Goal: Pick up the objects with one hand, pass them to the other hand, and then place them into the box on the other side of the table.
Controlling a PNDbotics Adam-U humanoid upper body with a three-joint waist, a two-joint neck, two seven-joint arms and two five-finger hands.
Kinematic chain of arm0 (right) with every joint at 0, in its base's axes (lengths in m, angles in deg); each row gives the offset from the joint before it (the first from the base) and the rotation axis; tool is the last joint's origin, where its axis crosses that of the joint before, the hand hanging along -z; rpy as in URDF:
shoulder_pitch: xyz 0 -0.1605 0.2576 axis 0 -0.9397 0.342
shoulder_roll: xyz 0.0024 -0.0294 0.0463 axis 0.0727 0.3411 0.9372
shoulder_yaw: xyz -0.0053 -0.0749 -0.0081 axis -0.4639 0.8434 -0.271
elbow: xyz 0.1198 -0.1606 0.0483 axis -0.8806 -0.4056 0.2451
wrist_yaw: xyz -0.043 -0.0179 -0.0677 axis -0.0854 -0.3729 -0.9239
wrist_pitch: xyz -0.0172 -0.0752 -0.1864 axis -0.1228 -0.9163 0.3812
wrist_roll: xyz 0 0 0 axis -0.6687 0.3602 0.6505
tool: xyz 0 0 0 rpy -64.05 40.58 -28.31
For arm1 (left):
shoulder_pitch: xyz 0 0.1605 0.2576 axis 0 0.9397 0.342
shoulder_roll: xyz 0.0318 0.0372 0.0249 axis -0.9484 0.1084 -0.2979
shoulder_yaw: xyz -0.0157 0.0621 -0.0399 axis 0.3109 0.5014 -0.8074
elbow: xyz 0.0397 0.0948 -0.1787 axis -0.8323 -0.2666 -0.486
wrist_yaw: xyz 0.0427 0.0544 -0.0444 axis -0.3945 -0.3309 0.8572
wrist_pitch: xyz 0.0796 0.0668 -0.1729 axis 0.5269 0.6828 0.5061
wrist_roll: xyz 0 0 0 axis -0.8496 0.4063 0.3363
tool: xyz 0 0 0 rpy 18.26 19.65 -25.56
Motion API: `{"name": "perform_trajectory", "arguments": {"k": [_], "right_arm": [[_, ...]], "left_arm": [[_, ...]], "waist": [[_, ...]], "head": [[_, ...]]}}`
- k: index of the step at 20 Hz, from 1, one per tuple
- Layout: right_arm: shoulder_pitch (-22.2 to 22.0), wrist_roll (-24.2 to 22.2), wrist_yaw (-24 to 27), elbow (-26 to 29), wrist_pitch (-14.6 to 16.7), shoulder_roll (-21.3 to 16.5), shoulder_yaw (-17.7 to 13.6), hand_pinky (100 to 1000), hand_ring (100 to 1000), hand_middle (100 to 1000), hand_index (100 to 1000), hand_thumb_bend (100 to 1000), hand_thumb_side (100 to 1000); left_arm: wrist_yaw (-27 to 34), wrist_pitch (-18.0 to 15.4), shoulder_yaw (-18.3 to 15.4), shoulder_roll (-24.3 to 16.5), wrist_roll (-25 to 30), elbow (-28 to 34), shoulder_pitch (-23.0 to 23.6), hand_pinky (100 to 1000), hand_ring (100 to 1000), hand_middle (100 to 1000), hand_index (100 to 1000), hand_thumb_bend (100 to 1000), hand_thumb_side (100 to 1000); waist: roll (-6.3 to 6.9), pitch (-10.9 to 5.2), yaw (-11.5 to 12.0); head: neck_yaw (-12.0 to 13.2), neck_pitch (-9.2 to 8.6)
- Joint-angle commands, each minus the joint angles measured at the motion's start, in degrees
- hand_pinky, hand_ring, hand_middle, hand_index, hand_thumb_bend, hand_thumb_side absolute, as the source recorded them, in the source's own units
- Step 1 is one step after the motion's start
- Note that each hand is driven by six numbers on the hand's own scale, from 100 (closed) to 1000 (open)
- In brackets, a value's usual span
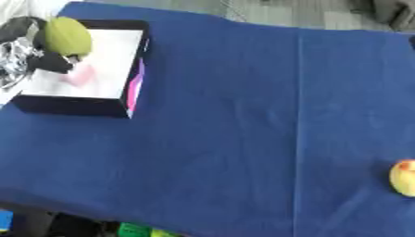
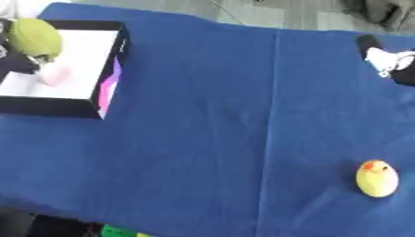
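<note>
At upper left, the left hand (image 1: 32,48) has its fingers curled round a green fruit (image 1: 66,36), held over the white-floored box (image 1: 89,95). The right hand (image 2: 387,60) shows at the right edge, fingers unclear. A yellow toy ball lies lower right on the blue table (image 2: 219,139)

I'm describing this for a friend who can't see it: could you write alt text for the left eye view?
The left robot hand holds a green fruit over a black box with a white floor at the far left of a blue table. A yellow toy ball with a red patch lies at the right edge.
</note>
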Motion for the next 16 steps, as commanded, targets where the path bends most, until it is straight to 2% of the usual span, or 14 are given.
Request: {"name": "perform_trajectory", "arguments": {"k": [1,3,6,8,10,11,12,13,14,15,16], "right_arm": [[-1.67,-0.08,0.62,1.01,0.77,-5.45,-3.08,857,851,824,880,308,270],[-3.25,-0.24,1.09,1.01,1.22,-7.23,-4.59,858,851,823,880,318,268],[-5.08,-0.53,1.43,1.01,1.5,-9.03,-6.01,859,853,826,884,313,289],[-6.16,-1.12,1.54,1.01,1.78,-10.02,-6.67,859,854,829,886,325,303],[-6.95,-1.46,1.63,1.01,2.04,-10.69,-7.33,858,852,828,886,316,306],[-7.17,-1.41,1.83,1.01,2.19,-10.84,-7.6,858,852,828,886,310,309],[-7.31,-1.27,2.13,1.01,2.33,-10.92,-7.8,857,851,828,886,304,309],[-7.48,-1.07,2.47,1.01,2.44,-10.99,-7.93,857,851,827,885,306,307],[-7.82,-0.98,2.86,1.01,2.55,-11.14,-7.96,857,851,828,885,308,304],[-8.23,-1.16,3.23,1.01,2.72,-11.37,-7.9,857,851,827,882,319,304],[-8.73,-1.66,3.32,1.01,3.13,-11.67,-7.69,857,851,826,880,328,318]], "left_arm": [[-6.59,-0.19,-1.55,-0.92,4.6,-2.12,-1.26,926,904,807,939,769,735],[-10.19,-0.01,-2.25,-0.61,7.88,-2.51,-1.48,935,913,823,951,862,809],[-13.59,0.79,-4.11,-0.39,10.82,-1.25,-1.7,934,912,842,968,876,836],[-14.77,1.26,-5.25,-0.62,12.41,0.49,-1.71,938,914,847,992,894,810],[-15.05,1.27,-5.85,-1.25,14.6,1.96,-1.58,948,921,859,1000,865,722],[-15.33,1.22,-6.07,-1.54,15.65,2.45,-1.55,947,920,857,1000,824,673],[-15.57,1.24,-6.43,-1.71,16.57,2.9,-1.58,939,914,848,1000,727,623],[-15.74,1.45,-7.05,-1.74,17.0,3.57,-1.75,921,898,825,975,578,609],[-15.63,1.98,-8.01,-1.67,16.42,5.07,-1.95,898,872,794,932,459,625],[-15.03,2.71,-8.95,-1.6,15.12,7.19,-1.98,854,830,750,875,296,715],[-13.67,3.55,-10.03,-1.47,13.14,10.09,-1.97,819,793,713,833,201,752]], "waist": [[0.1,-1.23,-0.37],[0.1,-1.12,-0.45],[0.09,-1.1,-0.49],[0.15,-1.14,-0.49],[0.32,-1.21,-0.44],[0.39,-1.25,-0.42],[0.44,-1.28,-0.43],[0.45,-1.32,-0.42],[0.45,-1.34,-0.37],[0.44,-1.34,-0.29],[0.41,-1.32,-0.2]], "head": [[-1.39,-0.82],[-2.21,-0.88],[-3.37,-0.77],[-4.17,-0.53],[-4.72,-0.26],[-4.81,-0.21],[-4.86,-0.2],[-5.04,-0.12],[-5.57,0.03],[-6.3,0.17],[-7.19,0.32]]}}
